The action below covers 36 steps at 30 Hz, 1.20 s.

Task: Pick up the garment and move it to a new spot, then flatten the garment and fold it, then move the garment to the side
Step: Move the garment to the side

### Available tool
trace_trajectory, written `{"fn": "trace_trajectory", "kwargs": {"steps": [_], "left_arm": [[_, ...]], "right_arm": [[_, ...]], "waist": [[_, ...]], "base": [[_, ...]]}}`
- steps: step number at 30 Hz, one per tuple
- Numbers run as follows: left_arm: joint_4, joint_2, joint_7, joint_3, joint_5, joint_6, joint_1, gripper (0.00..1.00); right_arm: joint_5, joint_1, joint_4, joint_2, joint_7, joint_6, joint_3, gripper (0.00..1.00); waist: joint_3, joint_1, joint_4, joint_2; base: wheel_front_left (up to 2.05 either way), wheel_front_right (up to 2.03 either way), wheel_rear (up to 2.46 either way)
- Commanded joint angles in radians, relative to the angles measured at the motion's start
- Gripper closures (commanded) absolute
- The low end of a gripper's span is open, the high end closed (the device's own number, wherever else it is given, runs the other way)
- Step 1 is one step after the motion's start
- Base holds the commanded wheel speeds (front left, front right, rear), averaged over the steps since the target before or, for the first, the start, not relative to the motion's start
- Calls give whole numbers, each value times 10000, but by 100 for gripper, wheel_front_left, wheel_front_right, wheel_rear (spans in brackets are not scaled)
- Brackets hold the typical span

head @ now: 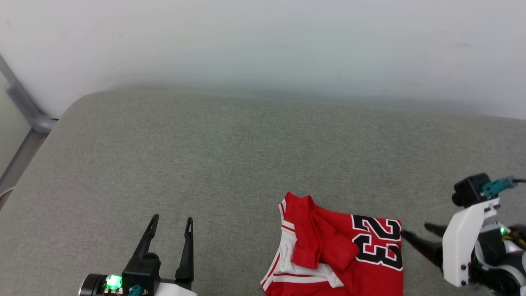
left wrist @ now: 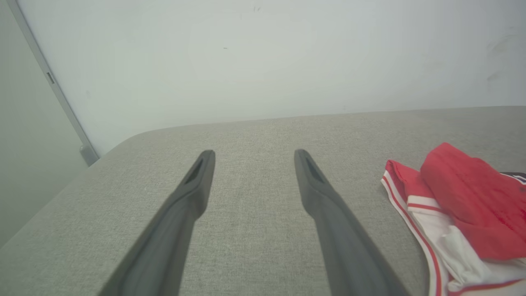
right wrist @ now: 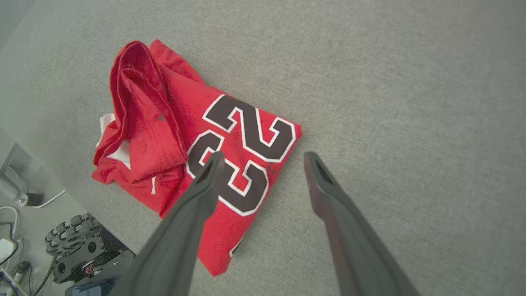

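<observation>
At the near edge of the grey padded surface (head: 205,156): left gripper (head: 172,218) low on the left, fingers spread wide, nothing between them, pointing away over plain fabric. Next over, garment (head: 328,246) sits right of centre, close to the near edge and well apart from the left gripper. It lies as a rough folded bundle: "23" face up on its right half, loose red flap lapped over the middle, white sleeve with red striped trim on its left side. Further right, right gripper (head: 415,229) points in from the side, jaws spread, empty, fingertips just beside the garment's right edge. Can't tell if they touch it. Right wrist view: one finger overlaps the "23", the other is over grey surface. Farther out, grey surface runs to the pale wall (head: 263,41); grey metal post (head: 24,107) far left.
</observation>
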Motion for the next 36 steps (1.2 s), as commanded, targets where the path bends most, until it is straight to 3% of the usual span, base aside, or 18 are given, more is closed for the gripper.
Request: {"fn": "trace_trajectory", "kwargs": {"steps": [1, 9, 24, 25, 26, 36], "left_arm": [[-39, -29, -47, -21, 18, 0, -155, 0], [-84, -112, -47, -134, 1, 15, -377, 0], [56, -217, -47, -213, -20, -30, -774, 0], [51, -216, -47, -199, -20, -13, -762, 0], [55, -219, -47, -189, -20, 1, -736, 0], [25, -213, -47, -116, -5, 65, -530, 0]], "right_arm": [[194, 220, 197, -61, 236, -10, 107, 0], [653, 191, 1153, 166, 140, -9, 287, 0], [993, 94, 2835, 497, -924, -7, 2475, 0], [1010, 55, 2860, 482, -1158, -7, 2505, 54], [1044, -16, 2887, 433, -1305, -7, 2570, 100], [961, -832, 2231, -413, -2851, -13, 2881, 100]], "waist": [[174, -1, 144, 0], [688, -1, 463, 0], [1167, -1, 744, 0], [1166, -1, 731, 0], [1160, -1, 718, 0], [974, -1, 193, 0]], "base": [[0, 0, 0], [0, 0, 0], [0, 0, 0], [0, 0, 0], [0, 0, 0], [0, 0, 0]]}}
